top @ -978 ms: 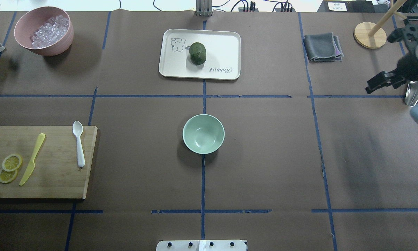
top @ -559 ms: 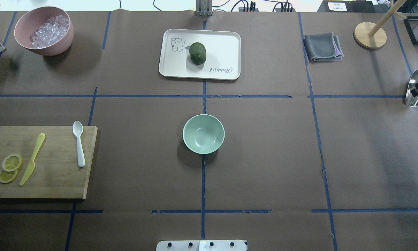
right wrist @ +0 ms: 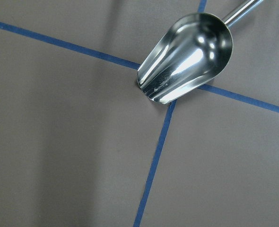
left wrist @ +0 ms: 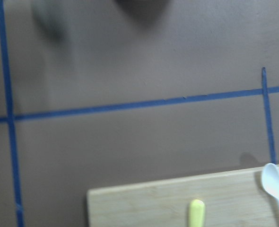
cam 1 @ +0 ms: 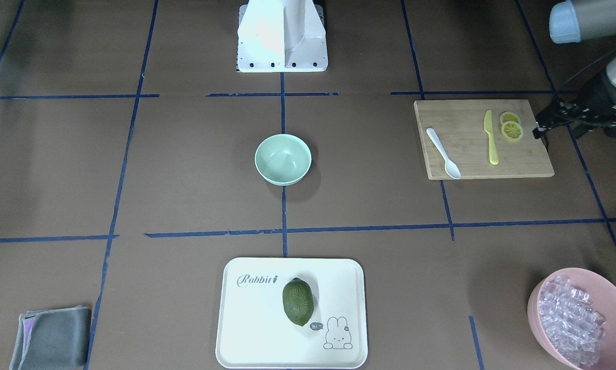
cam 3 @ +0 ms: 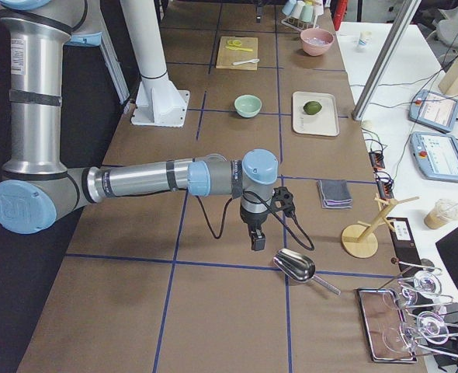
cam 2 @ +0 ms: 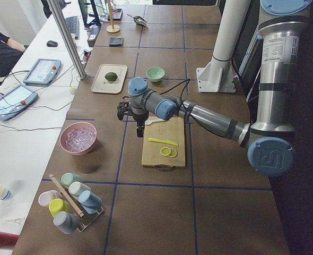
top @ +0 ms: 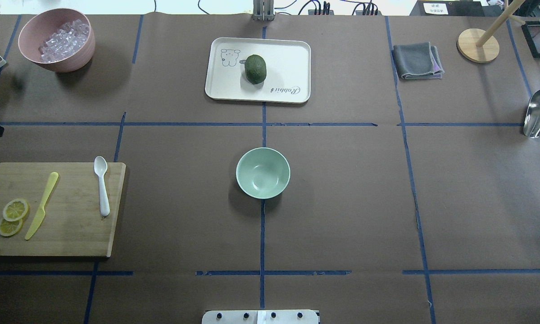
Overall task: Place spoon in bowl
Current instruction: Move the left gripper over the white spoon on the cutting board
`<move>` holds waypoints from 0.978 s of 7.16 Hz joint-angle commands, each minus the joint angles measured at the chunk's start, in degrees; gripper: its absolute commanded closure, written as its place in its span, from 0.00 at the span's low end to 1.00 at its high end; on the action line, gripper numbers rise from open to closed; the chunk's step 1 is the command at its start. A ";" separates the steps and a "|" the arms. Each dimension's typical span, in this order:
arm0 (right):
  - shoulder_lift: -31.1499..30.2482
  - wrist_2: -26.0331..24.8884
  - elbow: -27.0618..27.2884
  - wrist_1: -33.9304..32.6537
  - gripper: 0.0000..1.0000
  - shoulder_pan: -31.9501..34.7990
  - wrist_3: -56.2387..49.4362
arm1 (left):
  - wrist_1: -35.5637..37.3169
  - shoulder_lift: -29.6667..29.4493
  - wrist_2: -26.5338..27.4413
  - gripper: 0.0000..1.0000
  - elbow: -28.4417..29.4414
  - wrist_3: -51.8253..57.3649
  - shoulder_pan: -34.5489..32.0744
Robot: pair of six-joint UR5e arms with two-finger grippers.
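Small white plastic spoon point(top: 102, 185) lies on wooden cutting board point(top: 71, 225), overhead at 9 o'clock of round mint-green bowl point(top: 263, 173), well apart; left gripper point(cam 2: 139, 130) and right gripper point(cam 3: 257, 237): jaws fully open.

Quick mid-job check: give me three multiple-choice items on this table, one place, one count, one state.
1. Where does the small white plastic spoon lie?
A) in the white tray
B) on the wooden cutting board
C) in the pink bowl

2. How many lemon slices lie beside the translucent yellow plastic knife?
A) one
B) two
C) four

3. The small round mint-green bowl is:
A) upright and empty
B) tipped over
C) holding the spoon

Answers:
1 B, it rests along the board's edge nearest the bowl.
2 B, two slices show.
3 A, its glossy inside is bare.
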 commanded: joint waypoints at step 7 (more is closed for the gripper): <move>-0.22 0.25 0.58 0.09 0.00 0.04 0.08 | -11.42 -4.25 17.78 0.00 3.95 -33.40 25.55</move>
